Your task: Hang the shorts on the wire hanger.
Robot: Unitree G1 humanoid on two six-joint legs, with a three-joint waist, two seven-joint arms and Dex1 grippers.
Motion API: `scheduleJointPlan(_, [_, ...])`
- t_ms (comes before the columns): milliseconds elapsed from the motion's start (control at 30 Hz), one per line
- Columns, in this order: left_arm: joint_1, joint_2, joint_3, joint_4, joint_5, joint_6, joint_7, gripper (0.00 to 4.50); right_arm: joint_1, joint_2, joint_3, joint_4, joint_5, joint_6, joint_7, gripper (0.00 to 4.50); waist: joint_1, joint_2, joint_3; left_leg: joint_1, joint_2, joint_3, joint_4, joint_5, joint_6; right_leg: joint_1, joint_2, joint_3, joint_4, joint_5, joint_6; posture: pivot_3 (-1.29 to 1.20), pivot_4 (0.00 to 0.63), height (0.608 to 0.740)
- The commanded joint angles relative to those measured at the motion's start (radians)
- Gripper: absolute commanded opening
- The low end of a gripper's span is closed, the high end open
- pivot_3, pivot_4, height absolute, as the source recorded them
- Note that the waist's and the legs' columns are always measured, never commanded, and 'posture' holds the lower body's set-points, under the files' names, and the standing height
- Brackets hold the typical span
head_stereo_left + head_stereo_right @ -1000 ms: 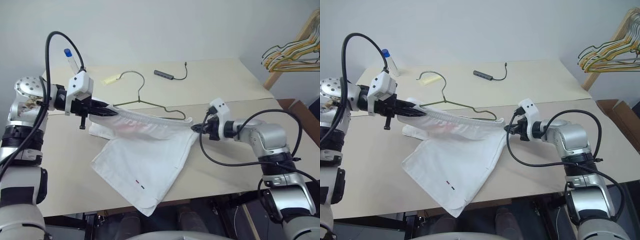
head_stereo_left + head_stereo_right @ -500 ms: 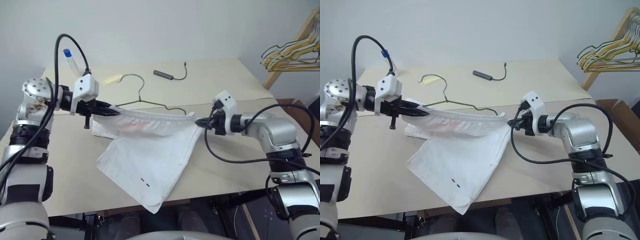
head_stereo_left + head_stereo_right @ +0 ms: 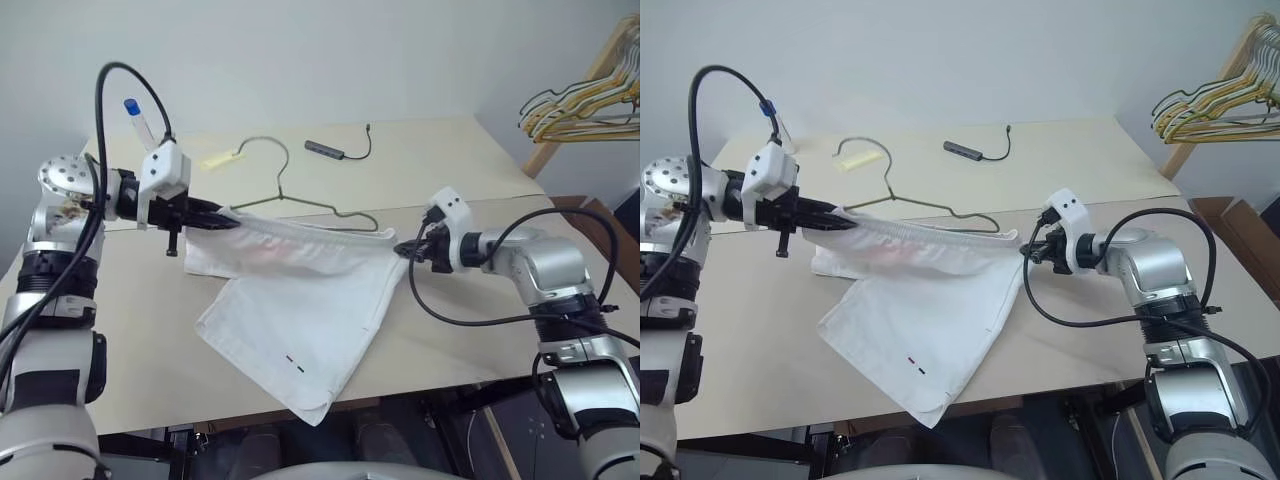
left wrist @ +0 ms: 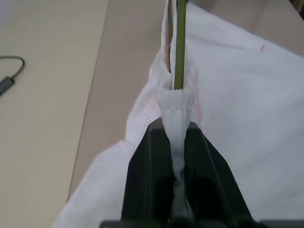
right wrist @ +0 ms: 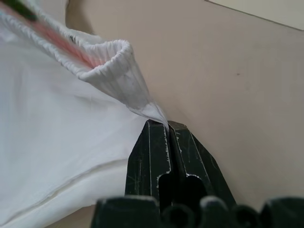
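The shorts [image 3: 300, 300] are stretched by their gathered waistband between the two grippers, a little above the tabletop [image 3: 470, 330], while the legs trail down and lie flat on the surface, one hem corner reaching over the near edge. A faint pink smudge shows on the cloth just under the waistband, and two tiny dark marks sit near the lower hem. The left gripper [image 3: 222, 222] has its jaws clamped on the left end of the waistband; in the left wrist view the bunched white cloth runs up between the two black fingers [image 4: 142, 180], and the green wire of the wire hanger [image 3: 300, 205] comes out of the cloth just past them. The right gripper [image 3: 1028, 254] has its jaws pressed together on a thin pinch of fabric at the right end of the waistband, seen in the right wrist view as a small white point at the fingertips. The hanger sticks out just behind the shorts, its lower bar inside the waistband and its hook curving toward the back. Farther back lie a dark cable with a small adapter [image 3: 328, 148] and a yellow tag [image 3: 218, 158], near an upright clear tube with a blue cap [image 3: 137, 115]. Well apart at the far right, bunched yellow and tan hangers [image 3: 585, 105] hang from a wooden rack [image 3: 560, 140].
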State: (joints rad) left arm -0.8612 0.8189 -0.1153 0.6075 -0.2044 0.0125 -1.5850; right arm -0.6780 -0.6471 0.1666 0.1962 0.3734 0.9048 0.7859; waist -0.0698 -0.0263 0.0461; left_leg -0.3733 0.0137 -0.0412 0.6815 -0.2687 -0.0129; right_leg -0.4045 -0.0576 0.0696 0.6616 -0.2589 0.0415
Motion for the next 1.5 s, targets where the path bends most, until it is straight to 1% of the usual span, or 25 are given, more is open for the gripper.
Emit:
scheduleJointPlan(33, [-0.024,0.036,0.019,0.044,0.052,-0.035,0.056,0.00,-0.025,-0.027,-0.021,0.012,-0.042,-0.021,-0.003,0.04,0.001,0.000,0.000,0.000,0.000,0.000,0.000,0.000,0.000,0.000,0.000,0.000,0.000,0.000,0.000,0.01,0.000,0.740])
scheduleJointPlan(167, [-0.029,0.028,0.024,0.060,0.066,-0.045,0.081,0.00,-0.037,-0.036,-0.013,-0.014,-0.047,-0.028,-0.004,0.04,0.003,0.000,0.000,0.000,0.000,0.000,0.000,0.000,0.000,0.000,0.000,0.000,0.000,0.000,0.000,0.01,0.000,0.740])
scheduleJointPlan(233, [-0.029,0.024,0.024,0.059,0.078,-0.056,0.110,0.00,-0.032,-0.055,0.005,-0.069,-0.069,-0.074,0.009,0.04,0.003,0.000,0.000,0.000,0.000,0.000,0.000,0.000,0.000,0.000,0.000,0.000,0.000,0.000,0.000,0.01,0.000,0.740])
scheduleJointPlan(300, [-0.031,0.012,0.033,0.054,0.067,-0.053,0.121,0.00,-0.031,-0.084,0.038,-0.161,-0.111,-0.134,0.025,0.04,0.004,0.000,0.000,0.000,0.000,0.000,0.000,0.000,0.000,0.000,0.000,0.000,0.000,0.000,0.000,0.01,0.000,0.740])
scheduleJointPlan(333, [-0.032,0.006,0.037,0.046,0.056,-0.047,0.117,0.00,-0.039,-0.106,0.072,-0.217,-0.159,-0.198,0.033,0.04,0.004,0.000,0.000,-0.001,0.000,0.000,0.000,0.000,0.000,-0.001,0.000,0.000,0.000,0.000,0.000,0.01,0.000,0.740])
scheduleJointPlan(400, [-0.031,0.000,0.040,0.037,0.045,-0.041,0.113,0.00,-0.054,-0.127,0.110,-0.275,-0.215,-0.259,0.038,0.04,0.006,0.000,0.000,-0.001,0.000,0.000,0.000,0.000,0.000,-0.001,0.000,0.000,0.000,0.000,0.000,0.01,0.000,0.740])
scheduleJointPlan(467, [-0.034,-0.002,0.036,0.038,0.051,-0.054,0.109,0.00,-0.137,-0.116,0.131,-0.310,-0.218,-0.201,0.062,0.04,0.000,0.000,0.000,-0.001,0.000,0.000,0.000,0.000,0.000,-0.001,0.000,0.000,0.000,0.000,0.000,-0.01,0.000,0.740])
scheduleJointPlan(533, [-0.045,-0.012,0.034,0.044,0.057,-0.065,0.120,0.00,-0.229,-0.121,0.187,-0.338,-0.242,-0.153,0.116,0.04,-0.003,0.001,0.001,0.000,0.000,0.002,0.000,0.000,0.000,-0.001,0.000,0.001,0.000,0.000,0.000,-0.02,0.000,0.740])
scheduleJointPlan(600, [-0.056,-0.023,0.039,0.048,0.049,-0.067,0.120,0.00,-0.278,-0.136,0.254,-0.353,-0.295,-0.173,0.160,0.04,-0.001,0.001,0.001,0.000,0.001,0.001,0.000,0.000,0.000,-0.001,0.000,0.000,0.001,0.000,0.000,-0.03,0.000,0.740])
scheduleJointPlan(667, [-0.065,-0.031,0.042,0.054,0.042,-0.075,0.112,0.00,-0.317,-0.120,0.283,-0.358,-0.308,-0.179,0.192,0.04,0.000,0.001,0.000,0.000,0.001,0.000,-0.001,0.000,0.000,-0.001,0.000,-0.001,0.001,-0.001,-0.001,-0.03,0.000,0.740])
scheduleJointPlan(833, [-0.068,-0.038,0.048,0.050,0.034,-0.082,0.098,0.00,-0.363,-0.091,0.311,-0.368,-0.327,-0.200,0.255,0.04,0.001,0.001,0.000,-0.001,0.000,0.001,0.001,0.000,0.000,-0.001,-0.001,-0.001,0.000,0.000,0.000,-0.03,0.000,0.740])
scheduleJointPlan(933, [-0.059,-0.041,0.057,0.035,0.022,-0.073,0.097,0.00,-0.380,-0.069,0.331,-0.349,-0.372,-0.221,0.249,0.04,0.000,0.001,0.000,-0.001,0.000,0.001,0.001,0.000,0.000,-0.001,-0.001,-0.001,0.001,0.000,-0.001,-0.02,0.000,0.740])
scheduleJointPlan(1133, [-0.025,-0.031,0.067,-0.007,0.010,-0.070,0.093,0.00,-0.419,-0.013,0.278,-0.302,-0.374,-0.187,0.240,0.04,-0.001,0.001,0.000,-0.001,0.000,0.000,0.000,0.000,0.000,-0.002,0.000,-0.001,0.001,0.000,-0.001,-0.01,0.000,0.740])
scheduleJointPlan(1233, [-0.019,-0.038,0.090,-0.023,-0.014,-0.049,0.094,0.00,-0.396,-0.024,0.297,-0.311,-0.402,-0.261,0.248,0.04,0.000,0.001,0.000,-0.001,0.000,0.000,0.000,0.000,0.000,-0.001,0.000,-0.001,0.002,0.000,-0.001,-0.01,0.000,0.740])
scheduleJointPlan(1300, [-0.019,-0.041,0.102,-0.034,-0.031,-0.033,0.091,0.00,-0.376,-0.021,0.294,-0.306,-0.424,-0.338,0.228,0.04,0.000,0.001,0.000,-0.001,0.000,0.000,0.000,0.000,0.000,-0.001,-0.001,-0.001,0.001,0.000,-0.001,0.00,0.000,0.740])
scheduleJointPlan(1400, [-0.015,-0.040,0.106,-0.043,-0.033,-0.028,0.092,0.00,-0.358,-0.037,0.290,-0.299,-0.458,-0.429,0.220,0.77,0.002,0.001,0.000,-0.001,0.000,0.000,0.000,0.000,0.000,-0.001,-0.001,-0.001,0.001,0.000,-0.001,-0.01,0.000,0.740])
scheduleJointPlan(1500, [-0.010,-0.044,0.108,-0.048,-0.033,-0.028,0.089,0.00,-0.342,-0.036,0.275,-0.298,-0.453,-0.449,0.236,1.77,0.001,0.001,0.000,-0.001,0.000,0.000,0.000,0.000,0.000,-0.001,-0.001,-0.001,0.001,0.000,-0.001,-0.01,0.000,0.740])
